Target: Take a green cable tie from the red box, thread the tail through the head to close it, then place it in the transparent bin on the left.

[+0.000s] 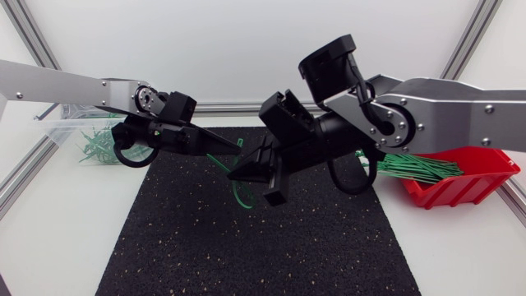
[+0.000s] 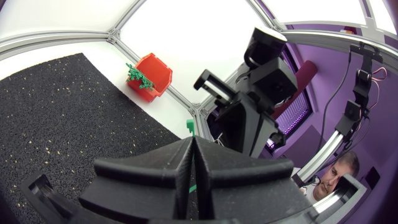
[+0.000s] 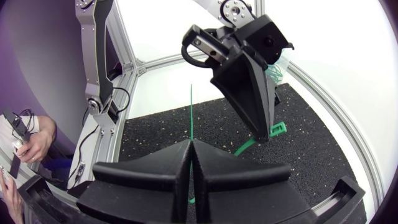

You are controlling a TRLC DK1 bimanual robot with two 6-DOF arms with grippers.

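One green cable tie [image 1: 238,194] hangs in a loop over the black mat, between my two grippers. In the middle of the head view my left gripper [image 1: 232,150] is shut on its head end. The head [image 2: 190,126] pokes out past the fingertips in the left wrist view, and shows again as a small green block [image 3: 277,129] in the right wrist view. Just below, my right gripper [image 1: 240,173] is shut on the tail, which sticks straight out beyond its fingertips [image 3: 191,109]. The red box [image 1: 460,177] of green ties stands at the right. The transparent bin [image 1: 82,136] is at the left.
A black speckled mat [image 1: 246,247] covers the middle of the white table. Aluminium frame rails [image 1: 20,177] run along the table's edges. Several green ties [image 1: 415,168] stick out of the red box toward the right arm.
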